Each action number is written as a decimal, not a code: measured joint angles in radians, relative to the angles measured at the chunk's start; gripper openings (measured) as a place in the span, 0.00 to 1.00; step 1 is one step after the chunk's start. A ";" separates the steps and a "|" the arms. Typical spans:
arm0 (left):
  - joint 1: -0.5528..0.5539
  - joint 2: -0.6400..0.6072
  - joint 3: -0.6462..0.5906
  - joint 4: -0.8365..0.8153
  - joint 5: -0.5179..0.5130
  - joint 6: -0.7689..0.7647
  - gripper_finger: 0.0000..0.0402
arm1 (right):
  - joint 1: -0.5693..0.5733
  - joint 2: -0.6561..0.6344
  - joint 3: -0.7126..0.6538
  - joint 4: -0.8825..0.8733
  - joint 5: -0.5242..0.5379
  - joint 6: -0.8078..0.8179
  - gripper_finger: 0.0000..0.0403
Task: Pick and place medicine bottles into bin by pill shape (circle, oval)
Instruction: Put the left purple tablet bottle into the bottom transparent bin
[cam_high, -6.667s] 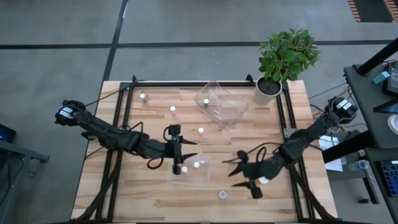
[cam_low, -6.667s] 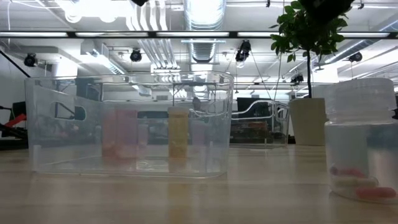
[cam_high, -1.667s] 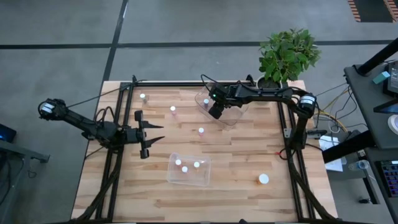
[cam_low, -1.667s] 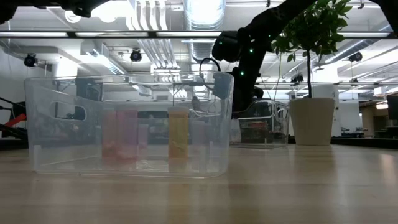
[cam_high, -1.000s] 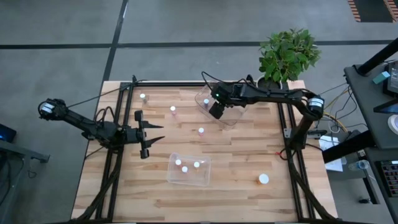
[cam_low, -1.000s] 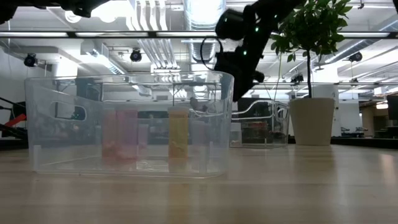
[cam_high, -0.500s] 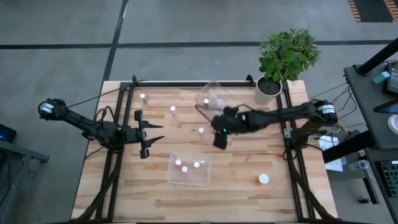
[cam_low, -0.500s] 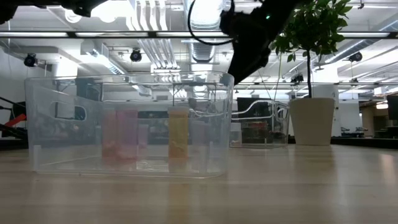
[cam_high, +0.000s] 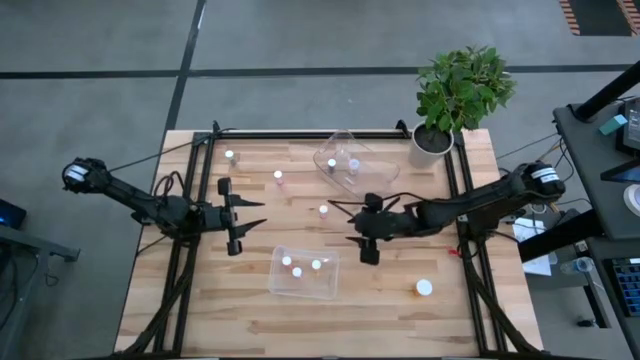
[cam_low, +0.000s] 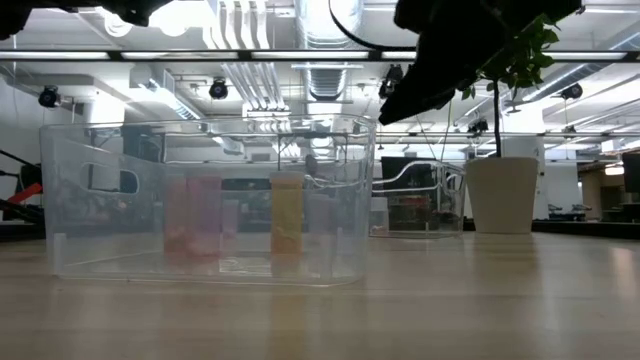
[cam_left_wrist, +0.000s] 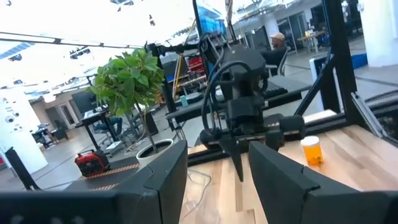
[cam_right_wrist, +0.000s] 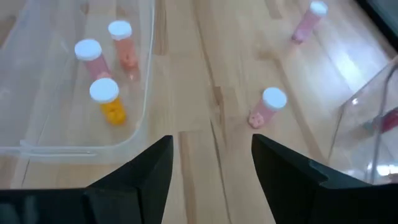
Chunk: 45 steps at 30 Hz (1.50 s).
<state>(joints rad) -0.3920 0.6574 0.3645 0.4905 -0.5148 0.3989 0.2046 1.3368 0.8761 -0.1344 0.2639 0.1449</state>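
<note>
My right end effector (cam_high: 357, 230) has come away from the far clear bin (cam_high: 368, 178) and now hangs over the middle of the surface (cam_high: 400, 320), just beside the near clear bin (cam_high: 303, 272), on the side toward the potted plant (cam_high: 455, 95). Its fingers are spread apart and hold nothing. A moment ago it was reaching into the far bin; two white-capped medicine bottles (cam_high: 352, 164) now lie inside that bin, so I judge one delivery is finished and this arm is free for the next pick.

From my right wrist view, the near bin (cam_right_wrist: 74, 93) holds three bottles: two pinkish and one with yellow-orange contents (cam_right_wrist: 107, 99). A small pinkish bottle (cam_right_wrist: 266, 106) stands loose on the wood just beyond that bin's corner, straight ahead between my fingers. It looks like the likeliest next target. Another pinkish bottle (cam_right_wrist: 308, 20) lies farther off.

In the overhead view, more bottles remain unsorted around the near bin: one beyond it (cam_high: 278, 177), one farther still (cam_high: 229, 155), and a larger one (cam_high: 424, 288) toward the right arm's side.

My left end effector (cam_high: 240, 213) waits with fingers apart and empty, beside the near bin on the side away from the plant.
</note>
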 joint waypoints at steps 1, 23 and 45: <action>0.000 0.002 0.000 0.007 0.000 0.001 0.39 | -0.003 -0.020 -0.022 0.024 0.000 -0.014 0.52; 0.000 0.167 0.000 0.181 -0.003 -0.079 0.39 | -0.035 -0.423 -0.455 0.430 -0.002 -0.129 0.52; 0.038 0.381 0.015 0.311 -0.102 -0.379 0.39 | -0.035 -0.570 -0.554 0.536 -0.038 -0.236 0.52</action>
<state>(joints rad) -0.3539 1.0382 0.3798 0.8016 -0.6169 0.0195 0.1696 0.7669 0.3225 0.4016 0.2260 -0.0907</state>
